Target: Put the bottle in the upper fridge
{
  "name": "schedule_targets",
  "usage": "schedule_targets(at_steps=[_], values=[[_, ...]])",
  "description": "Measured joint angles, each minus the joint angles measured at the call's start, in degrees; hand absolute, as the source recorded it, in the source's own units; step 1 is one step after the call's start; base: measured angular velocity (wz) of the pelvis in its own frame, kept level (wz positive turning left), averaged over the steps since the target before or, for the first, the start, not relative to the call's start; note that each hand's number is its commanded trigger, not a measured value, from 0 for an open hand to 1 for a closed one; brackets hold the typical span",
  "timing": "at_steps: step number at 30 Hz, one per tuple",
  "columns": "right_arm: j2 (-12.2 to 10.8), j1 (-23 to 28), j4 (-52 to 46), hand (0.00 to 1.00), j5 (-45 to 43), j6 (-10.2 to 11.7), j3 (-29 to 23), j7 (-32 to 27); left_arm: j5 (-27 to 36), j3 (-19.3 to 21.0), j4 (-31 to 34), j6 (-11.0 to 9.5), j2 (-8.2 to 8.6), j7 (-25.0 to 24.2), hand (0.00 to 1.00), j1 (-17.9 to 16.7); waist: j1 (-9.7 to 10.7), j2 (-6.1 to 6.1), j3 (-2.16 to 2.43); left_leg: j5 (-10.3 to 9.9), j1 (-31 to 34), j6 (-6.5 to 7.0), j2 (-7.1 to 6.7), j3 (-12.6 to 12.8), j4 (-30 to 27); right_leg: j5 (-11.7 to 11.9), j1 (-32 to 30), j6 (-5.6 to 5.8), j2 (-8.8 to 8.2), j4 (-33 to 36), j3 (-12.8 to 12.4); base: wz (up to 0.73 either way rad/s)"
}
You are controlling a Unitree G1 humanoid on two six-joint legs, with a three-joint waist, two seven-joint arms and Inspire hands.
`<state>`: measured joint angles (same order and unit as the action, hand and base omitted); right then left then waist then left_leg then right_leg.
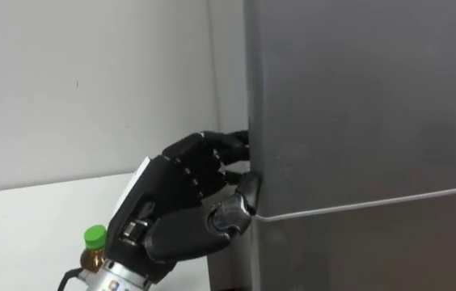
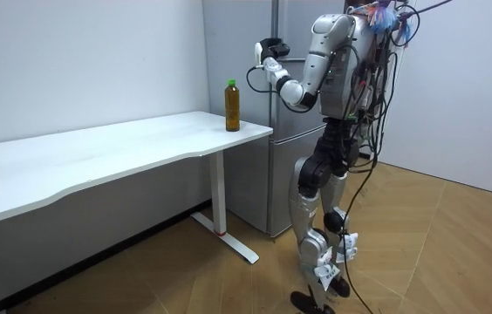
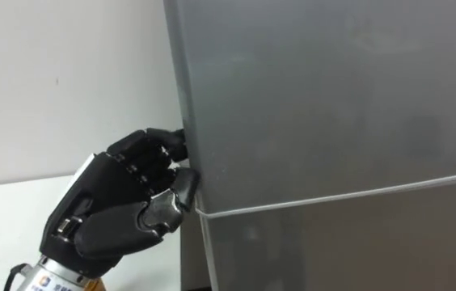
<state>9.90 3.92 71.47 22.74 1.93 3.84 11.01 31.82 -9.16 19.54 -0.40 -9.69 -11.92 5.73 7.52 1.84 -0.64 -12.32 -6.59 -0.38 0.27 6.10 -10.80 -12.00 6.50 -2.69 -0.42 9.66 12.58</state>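
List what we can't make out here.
1. Fridge inside: both eye views, shut upper door hides it.
2. Bottle: left eye view, left robot hand covers most of it.
3. Grip depth: eye views, door edge hides where the curled fingers end.
4. Bottle label: room view, too small.

White table (image 2: 98, 161) set along pale wall (image 2: 80, 61), borne on white leg (image 2: 219, 194) with flat foot. Wooden floor (image 2: 429, 253) laid beneath in herringbone pattern.

Behind left hand (image 1: 179, 194), bottle (image 1: 93, 244) mostly hidden; fridge door (image 1: 357, 105) cut off
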Motion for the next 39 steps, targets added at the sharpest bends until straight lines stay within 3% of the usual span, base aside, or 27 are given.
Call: schedule_targets(at_steps=[3,16,24,26,31,33,36,39], values=[[0.0,0.0,-0.1,0.00,0.0,0.0,0.0,0.0,0.0,-0.1,0.0,0.1,0.36,0.3,0.83,-0.1,0.1,0.00,0.00,0.0,0.0,0.00,-0.02,0.0,0.0,0.0,-0.1,0.01,-0.02,0.0,-0.1,0.00],[0.0,0.1,-0.2,0.00,0.0,0.0,0.0,0.0,0.0,-0.1,0.0,0.1,0.18,0.3,0.81,-0.1,0.1,-0.15,-0.10,0.0,-0.1,0.00,-0.04,0.0,0.0,0.0,0.0,0.01,0.00,0.0,-0.2,0.00],[0.0,0.0,-0.2,0.00,-0.1,0.0,0.0,0.2,0.0,-1.0,0.0,0.1,0.21,-0.5,0.73,-0.4,0.0,-0.18,-0.11,0.0,-0.1,0.00,0.01,0.6,0.0,0.0,-0.1,0.02,0.09,0.0,-0.8,-0.01],[0.0,0.0,-0.2,0.00,0.3,0.0,0.0,0.3,0.1,-1.2,0.0,0.1,0.17,-0.8,0.71,-0.4,0.0,0.18,0.12,0.0,-0.1,0.00,0.02,0.7,0.0,0.0,-0.1,0.02,0.05,0.0,-0.8,0.02],[0.0,0.0,-0.1,0.00,1.1,0.0,0.0,0.5,0.0,-1.7,0.0,0.1,0.18,-1.3,0.55,-0.4,0.2,0.27,0.17,0.0,0.0,0.00,-0.04,0.7,0.0,0.0,0.1,0.06,-0.07,-0.1,-0.2,0.05],[0.1,0.0,-0.1,0.00,1.7,0.0,0.1,1.0,0.1,-2.4,0.0,0.1,0.27,-1.4,0.33,-0.4,0.4,0.30,0.19,0.0,0.0,0.01,-0.07,0.7,0.0,0.0,0.2,0.07,-0.13,-0.2,0.2,0.09],[0.0,0.0,-0.1,0.00,1.7,-0.1,0.4,1.3,0.1,-2.7,0.0,0.1,0.33,-1.6,0.10,-0.4,0.5,0.25,0.16,0.0,0.1,0.00,-0.11,0.7,0.0,0.1,0.3,0.14,-0.14,-0.6,0.2,0.04],[0.0,0.0,-0.2,0.00,1.6,-0.2,0.4,1.5,0.1,-3.0,0.0,0.1,0.63,-2.2,0.06,-0.4,0.6,0.24,0.15,0.0,0.2,0.01,-0.14,0.7,0.1,0.2,0.4,0.30,-0.17,-0.9,0.2,0.05]])
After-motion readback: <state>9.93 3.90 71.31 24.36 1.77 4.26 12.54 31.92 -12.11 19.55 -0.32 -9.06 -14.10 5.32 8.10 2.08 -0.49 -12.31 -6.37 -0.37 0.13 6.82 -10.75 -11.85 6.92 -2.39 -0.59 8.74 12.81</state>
